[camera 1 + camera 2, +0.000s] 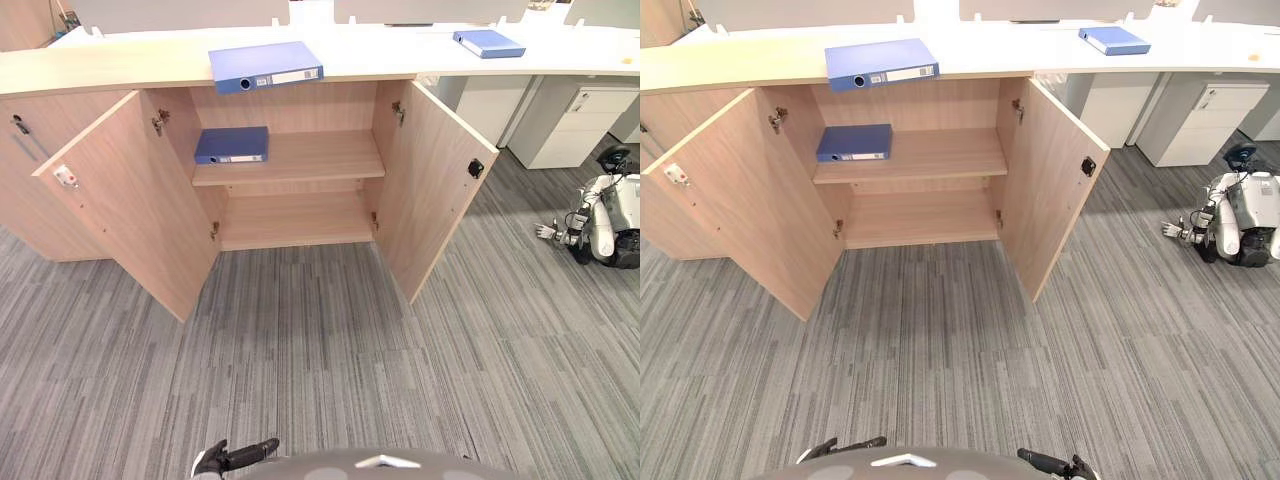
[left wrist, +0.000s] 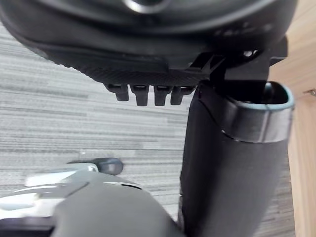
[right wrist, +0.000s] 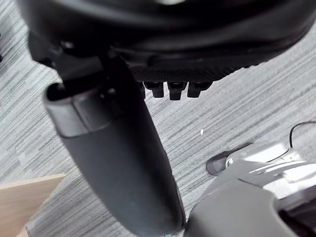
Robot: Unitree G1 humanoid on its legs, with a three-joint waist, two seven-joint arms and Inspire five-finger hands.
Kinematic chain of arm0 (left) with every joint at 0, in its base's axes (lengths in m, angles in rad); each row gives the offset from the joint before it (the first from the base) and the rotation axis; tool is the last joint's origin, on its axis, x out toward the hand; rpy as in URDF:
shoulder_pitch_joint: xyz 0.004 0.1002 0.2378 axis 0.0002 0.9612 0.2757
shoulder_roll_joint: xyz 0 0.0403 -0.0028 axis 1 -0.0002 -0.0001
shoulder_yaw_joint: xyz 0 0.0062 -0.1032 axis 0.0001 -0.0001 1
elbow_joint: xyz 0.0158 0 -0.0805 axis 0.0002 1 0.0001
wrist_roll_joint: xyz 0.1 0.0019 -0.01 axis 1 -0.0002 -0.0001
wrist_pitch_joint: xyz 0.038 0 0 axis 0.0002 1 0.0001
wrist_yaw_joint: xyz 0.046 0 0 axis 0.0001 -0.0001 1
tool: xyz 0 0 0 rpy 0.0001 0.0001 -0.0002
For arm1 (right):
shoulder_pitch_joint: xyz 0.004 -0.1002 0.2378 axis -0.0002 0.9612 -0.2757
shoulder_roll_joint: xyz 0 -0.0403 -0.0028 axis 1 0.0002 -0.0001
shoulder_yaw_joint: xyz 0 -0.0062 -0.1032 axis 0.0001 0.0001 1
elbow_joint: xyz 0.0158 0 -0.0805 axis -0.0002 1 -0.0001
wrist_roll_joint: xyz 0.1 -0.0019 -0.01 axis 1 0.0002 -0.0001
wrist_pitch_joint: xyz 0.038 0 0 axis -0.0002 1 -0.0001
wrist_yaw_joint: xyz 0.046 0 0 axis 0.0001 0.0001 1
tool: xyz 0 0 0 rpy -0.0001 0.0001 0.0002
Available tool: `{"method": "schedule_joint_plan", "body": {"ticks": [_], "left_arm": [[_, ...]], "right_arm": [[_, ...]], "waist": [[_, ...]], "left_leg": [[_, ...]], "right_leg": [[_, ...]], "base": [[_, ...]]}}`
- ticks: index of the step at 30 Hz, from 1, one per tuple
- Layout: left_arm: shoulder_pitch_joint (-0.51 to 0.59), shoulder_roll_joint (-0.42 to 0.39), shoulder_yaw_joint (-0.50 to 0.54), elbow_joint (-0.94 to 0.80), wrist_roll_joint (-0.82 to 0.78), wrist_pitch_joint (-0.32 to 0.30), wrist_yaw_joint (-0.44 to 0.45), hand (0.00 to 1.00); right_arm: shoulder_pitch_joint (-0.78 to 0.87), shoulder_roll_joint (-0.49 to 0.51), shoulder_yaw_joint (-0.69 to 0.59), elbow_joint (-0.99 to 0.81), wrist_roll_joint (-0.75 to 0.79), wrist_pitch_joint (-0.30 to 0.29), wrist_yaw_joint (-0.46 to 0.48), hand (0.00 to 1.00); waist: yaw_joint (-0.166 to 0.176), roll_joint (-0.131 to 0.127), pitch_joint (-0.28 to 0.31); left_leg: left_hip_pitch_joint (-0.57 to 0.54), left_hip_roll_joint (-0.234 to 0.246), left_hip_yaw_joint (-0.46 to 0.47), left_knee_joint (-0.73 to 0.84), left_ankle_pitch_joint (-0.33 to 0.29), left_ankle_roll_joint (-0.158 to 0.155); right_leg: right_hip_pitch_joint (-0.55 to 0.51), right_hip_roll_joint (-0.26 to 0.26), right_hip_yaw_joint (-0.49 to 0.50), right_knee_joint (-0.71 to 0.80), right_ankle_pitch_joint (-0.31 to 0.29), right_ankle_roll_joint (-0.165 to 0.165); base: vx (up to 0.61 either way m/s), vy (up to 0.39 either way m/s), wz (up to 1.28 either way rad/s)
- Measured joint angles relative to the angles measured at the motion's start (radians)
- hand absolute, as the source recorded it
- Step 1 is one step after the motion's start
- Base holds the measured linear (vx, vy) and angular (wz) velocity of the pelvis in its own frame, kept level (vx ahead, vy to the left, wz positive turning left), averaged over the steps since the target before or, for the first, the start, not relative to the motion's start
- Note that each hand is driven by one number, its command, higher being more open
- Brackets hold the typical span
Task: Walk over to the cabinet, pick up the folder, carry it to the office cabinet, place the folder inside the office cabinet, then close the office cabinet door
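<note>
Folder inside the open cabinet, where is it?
In the left eye view, the blue folder lies flat on the upper shelf, at its left end.

Grey striped carpet (image 1: 300, 350), white drawer unit (image 1: 572, 128) (far right)

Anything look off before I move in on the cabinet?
Yes: another humanoid robot lies slumped on the carpet at the right, near the white drawer unit. The cabinet looks fine, both doors open, a folder flat on its shelf.
</note>
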Motion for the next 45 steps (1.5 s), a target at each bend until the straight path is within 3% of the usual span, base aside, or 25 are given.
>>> {"method": "schedule_joint_plan", "body": {"ticks": [7,23,39,41,43,45], "left_arm": [[-0.008,-0.002,-0.004,0.002,0.001,-0.001,-0.001,1.00],[-0.019,-0.003,-0.005,0.011,0.000,-0.013,0.000,1.00],[-0.038,0.014,-0.005,0.016,-0.001,-0.015,-0.001,1.00],[-0.044,0.014,-0.005,0.009,-0.001,-0.015,-0.001,1.00],[-0.047,0.015,-0.004,0.003,-0.003,-0.015,-0.002,1.00],[-0.058,0.019,-0.005,0.001,-0.006,-0.014,-0.001,1.00]], "right_arm": [[-0.048,0.014,-0.042,0.015,-0.041,0.000,-0.001,1.00],[-0.088,0.014,-0.035,0.017,-0.042,-0.001,-0.001,1.00],[-0.106,0.011,0.004,0.034,-0.081,0.001,0.000,1.00],[-0.118,0.011,0.004,0.034,-0.081,0.003,0.000,1.00],[-0.134,0.015,0.003,0.031,-0.080,0.008,0.000,1.00],[-0.136,0.017,0.002,0.006,-0.080,0.007,0.002,1.00]], "waist": [[-0.005,0.006,0.029],[-0.005,0.006,0.056],[-0.001,-0.020,0.066],[0.001,-0.021,0.070],[0.002,-0.023,0.077],[0.004,-0.023,0.099]], "left_leg": [[0.056,-0.009,0.013,-0.054,0.012,-0.018],[0.057,-0.014,0.007,-0.067,0.036,-0.001],[0.002,-0.021,0.059,-0.067,0.028,0.016],[-0.017,-0.021,0.074,-0.064,0.021,0.025],[-0.026,-0.025,0.092,-0.057,0.006,0.033],[-0.026,-0.038,0.096,0.006,-0.044,0.054]], "right_leg": [[0.030,-0.010,-0.031,-0.007,0.007,0.033],[0.039,-0.015,-0.083,-0.025,0.007,0.032],[0.000,-0.018,-0.079,-0.073,0.025,0.017],[-0.034,-0.020,-0.068,-0.050,0.019,0.026],[-0.091,-0.032,-0.060,0.048,-0.028,0.051],[-0.192,-0.078,-0.095,0.328,-0.111,0.093]], "base": [[0.01,0.033,0.00],[-0.07,-0.033,0.02],[-0.02,-0.005,-0.02],[0.02,0.017,-0.19],[0.04,0.057,-0.20],[0.04,0.090,-0.06]]}}
